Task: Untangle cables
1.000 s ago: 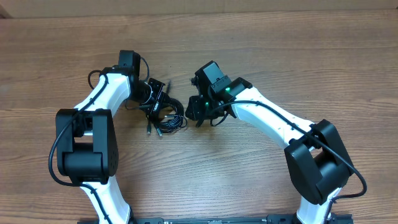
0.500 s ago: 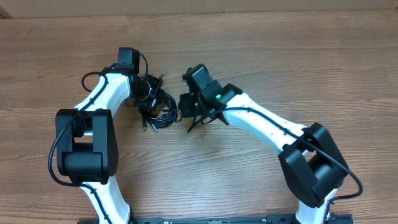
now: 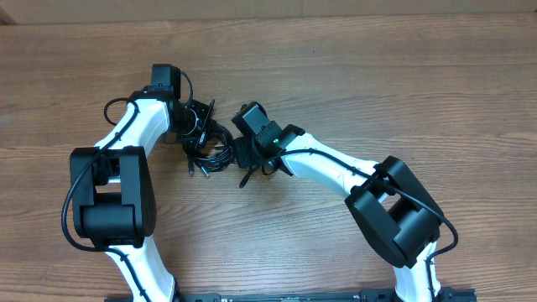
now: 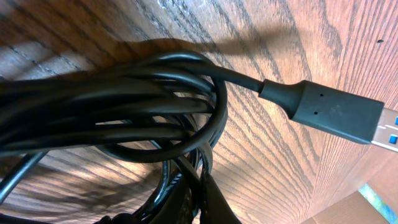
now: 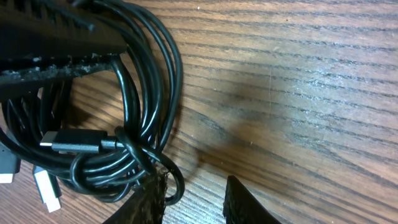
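Cables (image 3: 210,151) lie in a tangled black bundle on the wooden table (image 3: 377,75), left of centre in the overhead view, well away from every edge; the table's far edge runs along the top of that view, and bare wood spreads wide across the right and upper parts and in the lower middle between the two arm bases; the bundle is made of several thin cords wound in overlapping loops; the left wrist view shows a thick black plug (image 4: 329,112) with a metal end and a blue insert pointing to the right edge; the right wrist view shows a small black plug with a silver tip (image 5: 71,142) and a white-tipped one (image 5: 46,190) at lower left; the left gripper (image 3: 200,130) is clenched on strands at the bundle's upper left; the right gripper (image 5: 194,200) is released, bare wood between its tips, one tip touching a loop; both white arms crowd the bundle from left and right, leaving little room beside it.
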You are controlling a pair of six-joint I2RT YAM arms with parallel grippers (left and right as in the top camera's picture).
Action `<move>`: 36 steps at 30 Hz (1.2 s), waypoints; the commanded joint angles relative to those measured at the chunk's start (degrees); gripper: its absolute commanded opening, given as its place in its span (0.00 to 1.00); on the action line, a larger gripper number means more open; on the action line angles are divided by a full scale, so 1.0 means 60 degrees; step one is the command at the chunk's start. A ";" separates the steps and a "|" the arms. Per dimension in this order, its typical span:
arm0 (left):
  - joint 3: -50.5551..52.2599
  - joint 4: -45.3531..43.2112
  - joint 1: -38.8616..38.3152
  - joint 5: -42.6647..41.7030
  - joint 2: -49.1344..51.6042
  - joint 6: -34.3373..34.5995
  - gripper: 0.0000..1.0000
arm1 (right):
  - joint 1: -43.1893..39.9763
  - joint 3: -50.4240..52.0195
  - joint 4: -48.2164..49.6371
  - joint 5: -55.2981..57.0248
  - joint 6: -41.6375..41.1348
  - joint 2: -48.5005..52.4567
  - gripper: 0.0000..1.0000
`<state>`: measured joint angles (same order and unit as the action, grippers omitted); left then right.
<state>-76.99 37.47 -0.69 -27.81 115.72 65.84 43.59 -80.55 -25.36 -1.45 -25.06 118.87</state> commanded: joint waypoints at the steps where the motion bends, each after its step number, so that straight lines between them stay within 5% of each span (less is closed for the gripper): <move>1: -0.0142 0.0004 0.0076 -0.0113 -0.0288 -0.0189 0.04 | -0.0004 -0.0004 0.0153 0.0160 0.0000 0.0160 0.31; 16: -0.0142 0.0007 0.0076 -0.0772 -0.0288 -0.0189 0.04 | 0.0047 -0.0004 0.0510 -0.0018 0.0055 0.0801 0.26; 28: -0.0142 0.0284 0.0047 -0.0812 -0.0288 -0.0608 0.04 | 0.0080 -0.0004 0.1934 0.1417 0.2204 0.2000 0.24; 33: -0.0142 0.0288 0.0051 -0.1078 -0.0288 -0.1242 0.04 | -0.0018 -0.0018 0.2164 0.1413 0.2233 0.1942 0.04; 36: -0.0142 0.0284 0.0051 -0.1399 -0.0288 -0.1639 0.04 | -0.0073 -0.0018 0.2386 0.1410 0.2233 0.1942 0.12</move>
<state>-76.99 38.81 -0.01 -32.40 115.72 60.45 43.83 -81.89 -10.83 6.44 -12.40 126.58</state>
